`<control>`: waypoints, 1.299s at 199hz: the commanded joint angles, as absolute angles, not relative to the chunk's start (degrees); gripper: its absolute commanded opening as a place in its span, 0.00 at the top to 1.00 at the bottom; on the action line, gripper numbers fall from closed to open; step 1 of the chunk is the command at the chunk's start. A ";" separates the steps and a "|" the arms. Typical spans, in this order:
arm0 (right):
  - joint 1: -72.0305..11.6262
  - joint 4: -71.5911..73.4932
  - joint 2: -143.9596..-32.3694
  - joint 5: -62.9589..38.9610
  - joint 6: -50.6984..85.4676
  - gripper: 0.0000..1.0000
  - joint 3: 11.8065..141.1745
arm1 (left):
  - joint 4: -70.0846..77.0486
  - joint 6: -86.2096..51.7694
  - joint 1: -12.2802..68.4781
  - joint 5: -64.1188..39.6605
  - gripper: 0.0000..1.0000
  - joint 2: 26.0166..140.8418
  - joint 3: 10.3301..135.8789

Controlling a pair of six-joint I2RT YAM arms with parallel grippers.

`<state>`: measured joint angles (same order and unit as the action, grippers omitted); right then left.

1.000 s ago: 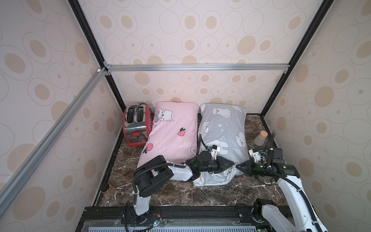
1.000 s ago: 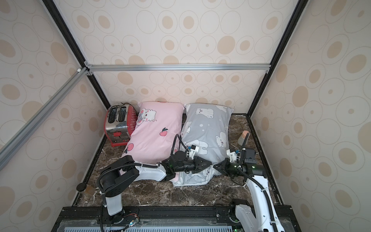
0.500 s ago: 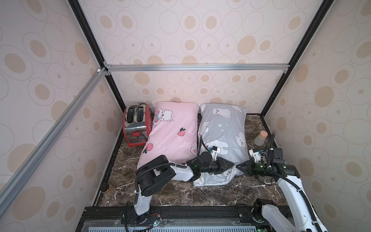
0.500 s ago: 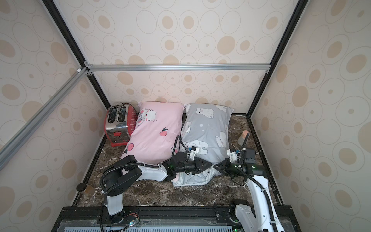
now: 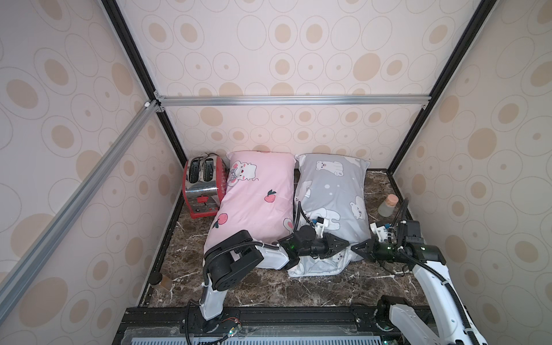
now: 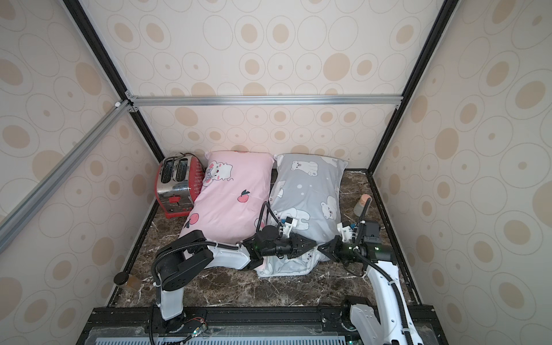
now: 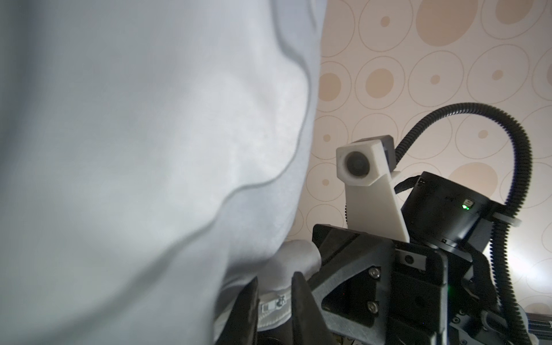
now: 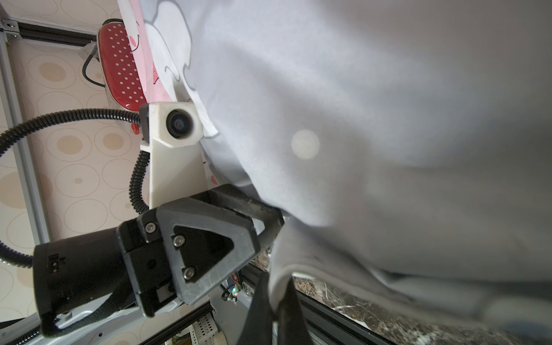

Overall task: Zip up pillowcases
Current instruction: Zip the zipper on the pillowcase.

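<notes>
**Top views.** Locate the grey pillowcase (image 5: 331, 191) on the marble table (image 5: 268, 286), just beside the pink pillowcase (image 5: 260, 191). Both long axes run from the robot's base toward the back wall. Both grippers meet at the grey one's near short edge. The left gripper (image 5: 343, 244) reaches in from the pink side and the right gripper (image 5: 355, 247) from the opposite corner, tips close together. Treat that edge, running crosswise between them, as the likely line of travel.

Containers: the red toaster (image 5: 203, 182) shows empty slots. The corked bottle (image 5: 387, 206) and the black-lidded jar (image 5: 159, 279) do not reveal their contents.

**Left wrist view.** The left gripper (image 7: 273, 307) stands narrowly parted with the zip hem (image 7: 276, 318) between its fingers. Read this as a grasp on the grey pillowcase. The right gripper (image 7: 318, 255) pinches the fabric just beyond.

**Right wrist view.** The right gripper (image 8: 274, 310) is clenched on a fold of grey fabric. The left gripper (image 8: 276, 222) is the one on the zip, so expect it to pull while the right anchors the corner.
</notes>
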<state>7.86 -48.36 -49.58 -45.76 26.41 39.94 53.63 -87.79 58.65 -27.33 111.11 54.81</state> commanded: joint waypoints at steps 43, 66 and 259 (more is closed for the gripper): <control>8.51 -49.51 -49.81 -44.15 24.83 1.00 39.96 | 56.29 -88.97 59.44 -27.38 0.82 111.44 56.25; 8.54 -48.49 -49.27 -46.36 25.62 1.00 40.09 | 56.34 -88.88 59.47 -27.25 0.74 111.77 55.64; 9.05 -50.05 -50.09 -41.93 22.41 1.00 38.99 | 61.13 -91.57 60.47 -25.77 0.71 112.81 54.84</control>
